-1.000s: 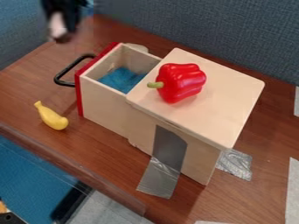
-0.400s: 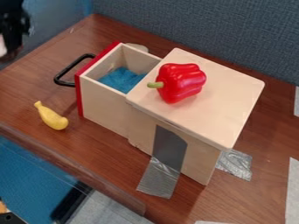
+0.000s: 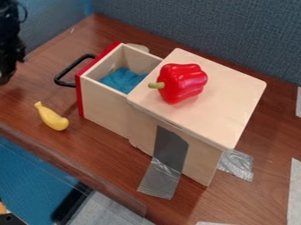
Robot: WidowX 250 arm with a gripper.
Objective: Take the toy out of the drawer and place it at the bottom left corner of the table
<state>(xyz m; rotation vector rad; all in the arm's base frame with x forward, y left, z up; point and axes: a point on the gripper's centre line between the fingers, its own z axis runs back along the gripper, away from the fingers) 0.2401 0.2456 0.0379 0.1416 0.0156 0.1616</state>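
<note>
The brown wooden desk [image 3: 111, 162] meets blue-grey fabric partitions [image 3: 206, 35], silvery tape [image 3: 160, 178] lies on it, and whether the end effector [image 3: 6, 78] is open I cannot tell.

No readable text, labels, brands, numbers or signs are showing anywhere, from the upper left of the frame to the lower right.

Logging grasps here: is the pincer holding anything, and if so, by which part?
That cannot be told: the pincer is partly cut off by the left edge. The yellow toy and red pepper sit clear of it.
</note>
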